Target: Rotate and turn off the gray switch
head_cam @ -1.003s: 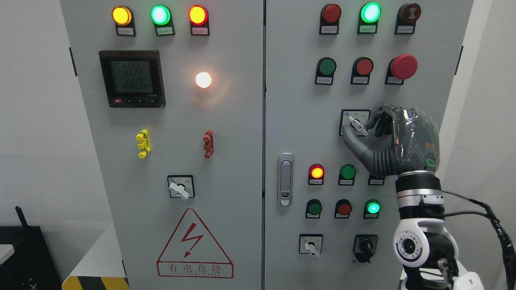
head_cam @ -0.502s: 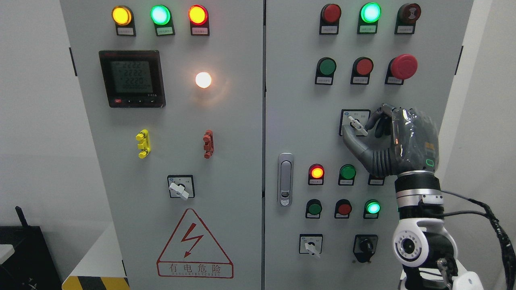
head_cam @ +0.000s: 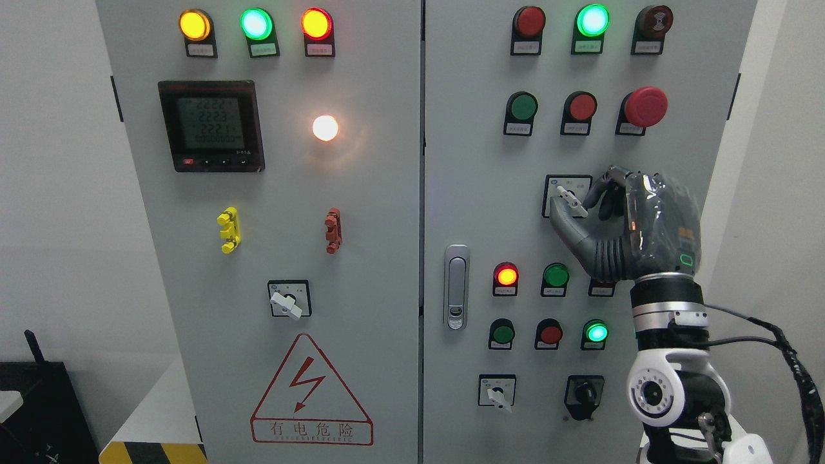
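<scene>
The gray switch point(head_cam: 570, 199) is a pale lever on a square plate point(head_cam: 554, 183) on the cabinet's right door, right of middle. Its lever slants from upper left down to lower right. My right hand point(head_cam: 575, 206), dark grey under a clear cover, rises from the lower right and is shut on the gray switch. The thumb point(head_cam: 562, 223) presses in from below left, and the curled fingers point(head_cam: 601, 192) close on the lever's right end. The palm hides the panel to the right of the switch. No left arm shows.
Lit lamps and push buttons surround the switch, with a red mushroom button point(head_cam: 645, 106) above it. A door latch point(head_cam: 456, 287) sits to the lower left. Similar switches point(head_cam: 287, 300) point(head_cam: 496, 392) and a black knob point(head_cam: 584, 392) lie lower. The left door carries a meter point(head_cam: 211, 125).
My right hand has barely moved, only settling slightly tighter around the lever. The lever's slant looks the same. The meter's digits changed.
</scene>
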{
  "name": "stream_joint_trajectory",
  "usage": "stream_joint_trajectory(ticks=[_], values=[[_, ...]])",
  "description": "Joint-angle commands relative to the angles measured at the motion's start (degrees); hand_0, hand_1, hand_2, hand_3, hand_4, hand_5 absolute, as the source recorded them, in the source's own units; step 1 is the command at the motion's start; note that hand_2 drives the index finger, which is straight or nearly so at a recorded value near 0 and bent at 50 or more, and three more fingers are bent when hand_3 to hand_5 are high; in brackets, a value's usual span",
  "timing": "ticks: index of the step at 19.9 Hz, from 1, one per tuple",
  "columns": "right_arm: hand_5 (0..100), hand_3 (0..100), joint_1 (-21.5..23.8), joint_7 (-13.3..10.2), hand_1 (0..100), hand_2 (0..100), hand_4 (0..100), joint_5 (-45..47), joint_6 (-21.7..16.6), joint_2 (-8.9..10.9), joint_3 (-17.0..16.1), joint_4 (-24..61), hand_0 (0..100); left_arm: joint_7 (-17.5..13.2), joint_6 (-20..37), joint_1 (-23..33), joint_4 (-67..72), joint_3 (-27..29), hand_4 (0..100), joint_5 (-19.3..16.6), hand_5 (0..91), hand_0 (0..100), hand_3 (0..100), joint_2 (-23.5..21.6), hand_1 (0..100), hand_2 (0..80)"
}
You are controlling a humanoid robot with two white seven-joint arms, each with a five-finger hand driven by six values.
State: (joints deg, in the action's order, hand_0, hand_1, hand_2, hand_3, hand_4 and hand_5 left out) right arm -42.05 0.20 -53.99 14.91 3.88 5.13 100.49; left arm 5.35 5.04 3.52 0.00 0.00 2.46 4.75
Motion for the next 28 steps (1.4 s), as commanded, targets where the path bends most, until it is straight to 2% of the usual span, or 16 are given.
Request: stream_joint_trajectory(ticks=[1,7,28], values=[[100,87,-0.1,0.1,43,68,87,0.0,0.0,-0.01,0.2,-0.2,28,-0.1,0.0,0.0,0.8,-0.1,0,0.0,0.0,12,0,0.0,39,0.0],[100,88,-0.3,0.1,42,69,87,-0.1,0.0,-0.01,0.5,-0.3,36,-0.1,0.0,0.0,0.8,-0.1,0,0.0,0.0,12,0,0.0,39,0.0],[100,90,-0.4,0.1,41,70,87,0.0,0.0,-0.01,0.9,-0.5,45,0.0,0.0,0.0,0.8,-0.1,0,0.0,0.0,12,0,0.0,39,0.0]])
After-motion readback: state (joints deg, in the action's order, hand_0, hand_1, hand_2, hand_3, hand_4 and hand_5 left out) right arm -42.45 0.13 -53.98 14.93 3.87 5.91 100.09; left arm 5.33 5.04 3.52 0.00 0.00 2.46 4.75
